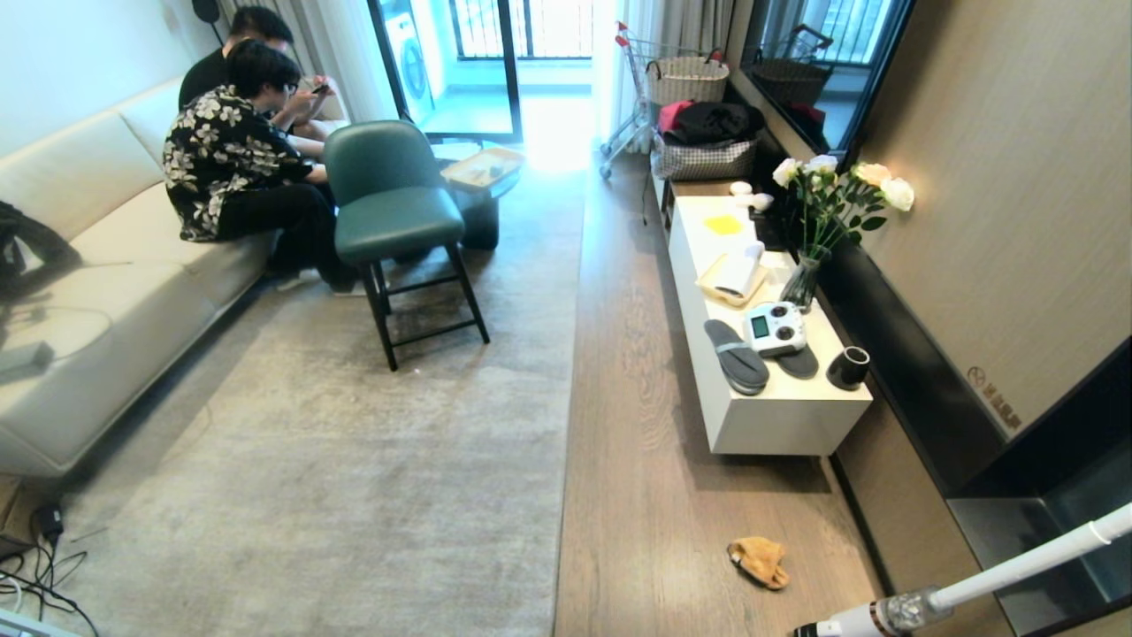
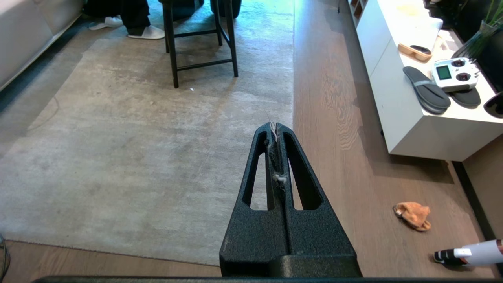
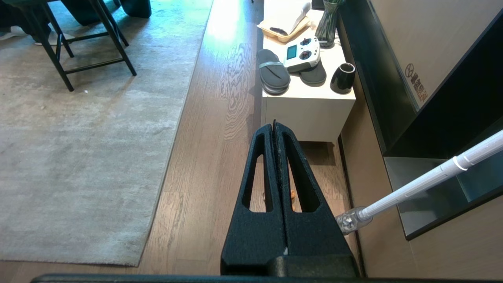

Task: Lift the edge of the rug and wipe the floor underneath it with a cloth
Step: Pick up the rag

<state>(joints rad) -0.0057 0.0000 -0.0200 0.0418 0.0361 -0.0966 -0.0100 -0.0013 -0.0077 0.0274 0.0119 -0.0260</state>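
Head view gives me the whole room: a wide, short-pile grey-beige rug (image 1: pixel 354 460) with a mottled nap, its rug edge (image 1: pixel 570 372) running straight along the floor (image 1: pixel 637 495), brown wood-grain planks with darker streaks. On those planks, near the low white worktop (image 1: pixel 778 416) and well apart from the rug, lies the cloth (image 1: pixel 759 561), a small orange-yellow fluffy rag, crumpled into a lump. On the worktop I see flat grey slippers (image 1: pixel 736 356), a white controller (image 1: pixel 775 327), a dark cup (image 1: pixel 851 366) and a glass vase of flowers (image 1: pixel 805 281). A green padded chair (image 1: pixel 393 212) on thin dark legs stands on the rug; two people sit on the pale sofa (image 1: pixel 106 292).

Neither arm shows from the head. My left wrist view shows the left claw (image 2: pixel 276 127), matte black with a grainy finish, its tapered slotted fingers pressed together with wisps of lint caught in the seam; it hangs over the rug's border. My right wrist view shows the right claw (image 3: pixel 274 126) closed the same way, empty, above bare planks, hiding nearly all of the cloth, and a white vacuum wand (image 3: pixel 428 181) slanting past.
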